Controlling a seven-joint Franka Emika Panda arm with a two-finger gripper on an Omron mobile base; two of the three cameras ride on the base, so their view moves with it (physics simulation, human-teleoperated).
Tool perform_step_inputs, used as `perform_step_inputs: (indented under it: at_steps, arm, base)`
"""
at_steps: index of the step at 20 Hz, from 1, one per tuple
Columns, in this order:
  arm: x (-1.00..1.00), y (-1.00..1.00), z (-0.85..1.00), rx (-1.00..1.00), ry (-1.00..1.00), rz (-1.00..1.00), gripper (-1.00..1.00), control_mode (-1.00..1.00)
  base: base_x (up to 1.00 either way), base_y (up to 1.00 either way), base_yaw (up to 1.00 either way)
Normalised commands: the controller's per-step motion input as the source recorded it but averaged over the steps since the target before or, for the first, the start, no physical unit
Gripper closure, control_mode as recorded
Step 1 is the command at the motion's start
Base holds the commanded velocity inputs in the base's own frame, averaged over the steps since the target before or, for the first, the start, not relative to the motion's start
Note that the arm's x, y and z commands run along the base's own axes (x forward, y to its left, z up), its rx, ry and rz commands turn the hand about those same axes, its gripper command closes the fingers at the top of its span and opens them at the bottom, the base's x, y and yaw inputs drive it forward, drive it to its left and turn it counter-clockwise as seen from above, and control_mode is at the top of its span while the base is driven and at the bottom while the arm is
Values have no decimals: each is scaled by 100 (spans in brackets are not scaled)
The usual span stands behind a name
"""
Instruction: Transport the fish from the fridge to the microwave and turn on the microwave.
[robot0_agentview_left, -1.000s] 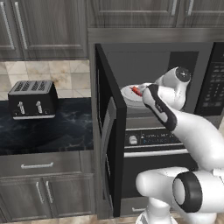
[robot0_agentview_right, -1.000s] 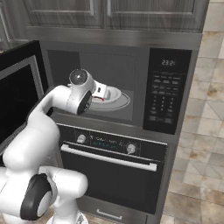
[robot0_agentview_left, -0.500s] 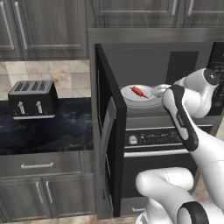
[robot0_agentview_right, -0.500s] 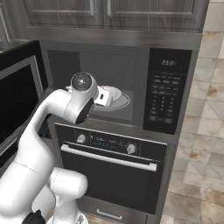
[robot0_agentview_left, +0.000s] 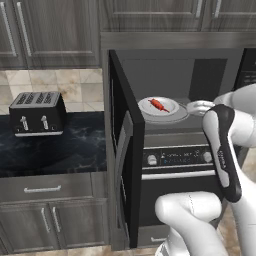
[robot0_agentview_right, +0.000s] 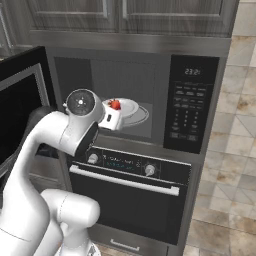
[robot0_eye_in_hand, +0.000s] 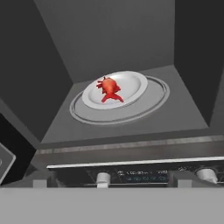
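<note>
Fish (robot0_agentview_left: 159, 105) on plate (robot0_agentview_left: 167, 111), seemingly lying diagonally, microwave (robot0_agentview_right: 192, 102) open

Dark wood cabinets (robot0_agentview_left: 50, 30), black marble counter (robot0_agentview_left: 50, 152), beige tiled floor (robot0_agentview_right: 225, 200).

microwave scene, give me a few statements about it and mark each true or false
1. The fish lies on the white plate inside the microwave. True.
2. The microwave door is closed. False: it stands swung open to the left.
3. The plate sits on the round turntable. True.
4. The pincer holds the fish. False: the fish lies free on the plate, with nothing gripping it.
5. A black toaster stands on the dark counter left of the microwave. True.
6. The oven is above the microwave. False: it is below it.
</note>
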Motion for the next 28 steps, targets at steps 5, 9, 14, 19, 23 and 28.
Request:
perform_step_inputs:
  at_steps: [5, 9, 14, 19, 23, 28]
  arm:
    - [-61, 0, 28, 0, -2, 0, -100, -100]
    - [-54, 0, 23, 0, -1, 0, 100, -100]
    - [-46, 0, 16, 0, 0, 0, 100, -100]
    - [-25, 3, 4, 0, 0, 0, 100, -100]
    - [-26, 16, 0, -2, 0, 3, 100, -100]
    - [-19, 29, -1, 0, 0, 3, 100, -100]
  base:
    - [0, 0, 0]
    - [0, 0, 0]
    - [0, 0, 0]
    - [0, 0, 0]
    - [0, 0, 0]
    - [0, 0, 0]
